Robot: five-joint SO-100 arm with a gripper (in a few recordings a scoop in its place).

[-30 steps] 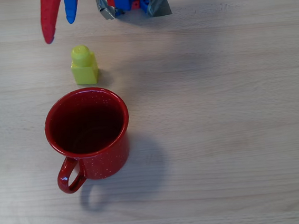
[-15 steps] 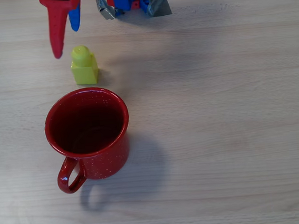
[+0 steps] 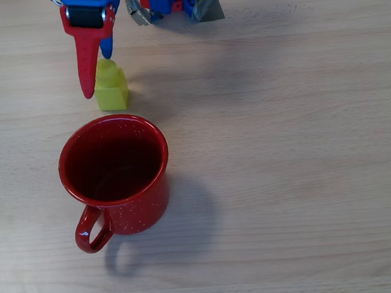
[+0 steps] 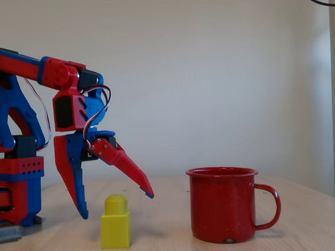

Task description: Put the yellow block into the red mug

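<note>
Yellow block: upright on the wooden table, stud on top, just beyond the mug's far rim in the overhead view; to the left of the mug in the fixed view, with a clear gap between them.
Red mug: upright, mouth open, dark inside with nothing seen in it; handle toward the near-left in the overhead view, to the right in the fixed view.
Gripper: spread wide, holding nothing; poised over the block, tips pointing down, one on each side of the stud and above the table in the fixed view. In the overhead view, red finger along the block's left edge, blue finger's tip over the stud.
In the way: open table between block and mug; mug's rim stands taller than the block in the fixed view.
Around: arm's base at the far table edge in the overhead view, with grey tape at its foot; plain pale wall behind in the fixed view.
</note>
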